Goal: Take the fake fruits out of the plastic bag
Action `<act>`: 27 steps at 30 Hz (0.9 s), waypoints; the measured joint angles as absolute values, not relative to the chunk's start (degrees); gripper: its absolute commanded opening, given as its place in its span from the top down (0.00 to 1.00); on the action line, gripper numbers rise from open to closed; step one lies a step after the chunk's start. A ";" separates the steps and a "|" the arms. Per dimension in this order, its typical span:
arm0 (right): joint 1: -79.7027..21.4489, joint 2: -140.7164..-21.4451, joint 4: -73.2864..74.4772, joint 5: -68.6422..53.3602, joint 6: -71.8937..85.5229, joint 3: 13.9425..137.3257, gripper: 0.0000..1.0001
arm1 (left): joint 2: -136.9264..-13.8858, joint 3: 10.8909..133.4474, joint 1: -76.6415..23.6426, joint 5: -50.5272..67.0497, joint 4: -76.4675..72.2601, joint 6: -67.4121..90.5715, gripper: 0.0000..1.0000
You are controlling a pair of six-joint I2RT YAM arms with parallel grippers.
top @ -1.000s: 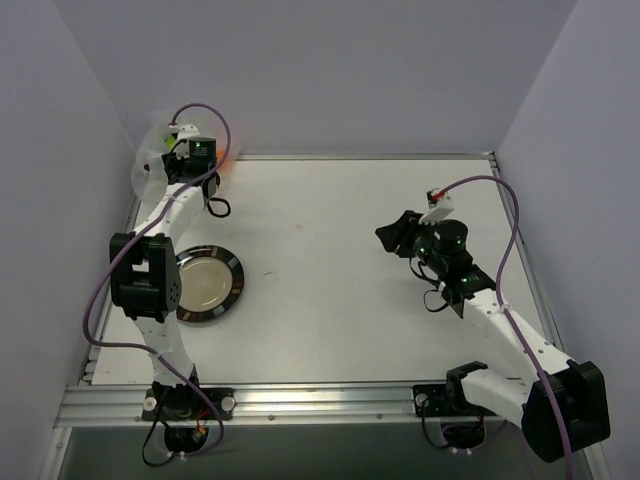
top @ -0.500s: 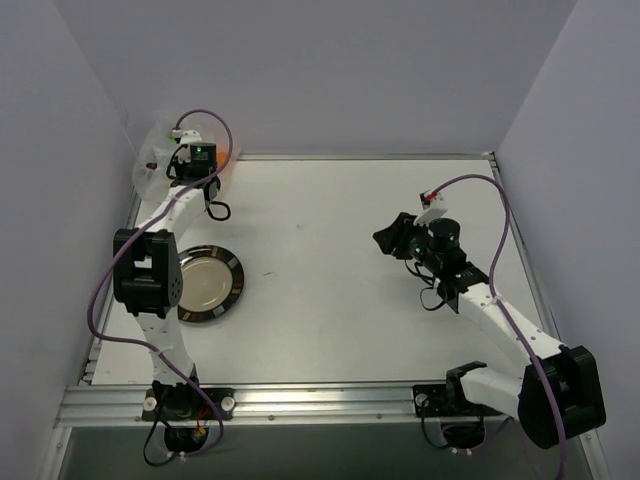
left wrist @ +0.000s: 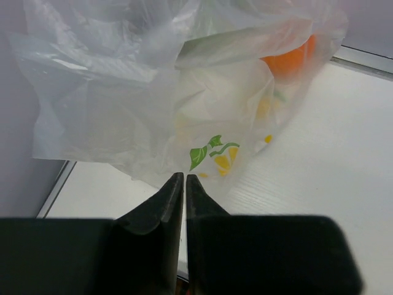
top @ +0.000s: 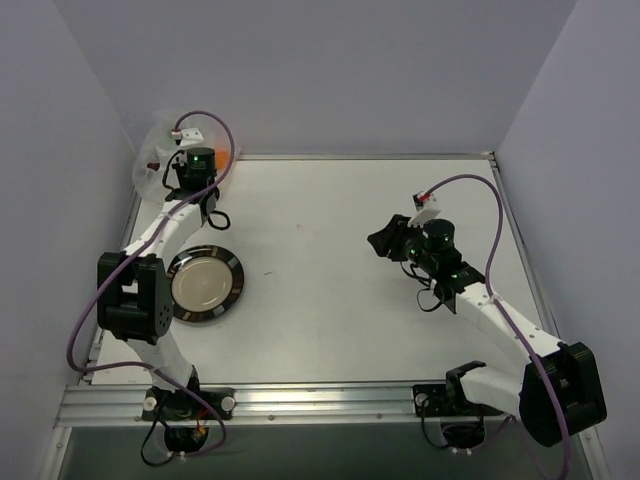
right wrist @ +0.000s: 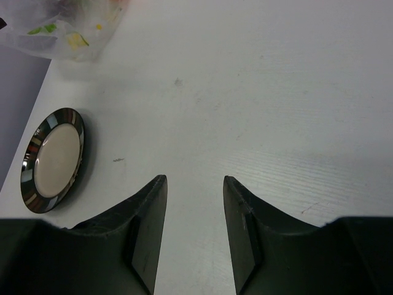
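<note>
- Table (top: pixel 350 300): white and matt; walled at 9, 12 and 3 o'clock.
- Plastic bag (left wrist: pixel 110 92): clear, crinkled, printed with yellow lemon slices and green leaves; bunched in the table's 10 o'clock corner, against the wall; lower folds running down to a single point.
- Plate (top: pixel 204 284): round, dark-rimmed, pale inside; flat at the table's 9 o'clock, toward 6 o'clock from the bag and apart from it.
- Left gripper (left wrist: pixel 185 178): jaws pressed together, nothing between them, in front of the bag, at the bag's 6 o'clock in the wrist view.
- Right gripper (right wrist: pixel 193 178): jaws apart, only bare table between them; hanging about 2 o'clock from the table's middle, well apart from bag and plate.
- Orange fruit (left wrist: pixel 291 58): inside the bag, pressed against the film at 1 o'clock in the left wrist view.
- Dark brown fruit (top: pixel 153 165): a small dot behind the film at the bag's 9 o'clock side; too small to tell more.
</note>
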State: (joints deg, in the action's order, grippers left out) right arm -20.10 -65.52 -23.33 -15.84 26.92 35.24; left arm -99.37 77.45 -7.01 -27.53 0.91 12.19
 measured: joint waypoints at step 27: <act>-21.85 -66.08 -23.46 -16.86 26.35 35.68 0.62 | -108.51 86.87 -3.25 -25.98 6.81 12.16 0.63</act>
State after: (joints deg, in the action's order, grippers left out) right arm -21.85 -66.08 -23.46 -16.86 26.35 35.68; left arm -108.51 86.87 -3.25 -25.98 6.81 12.16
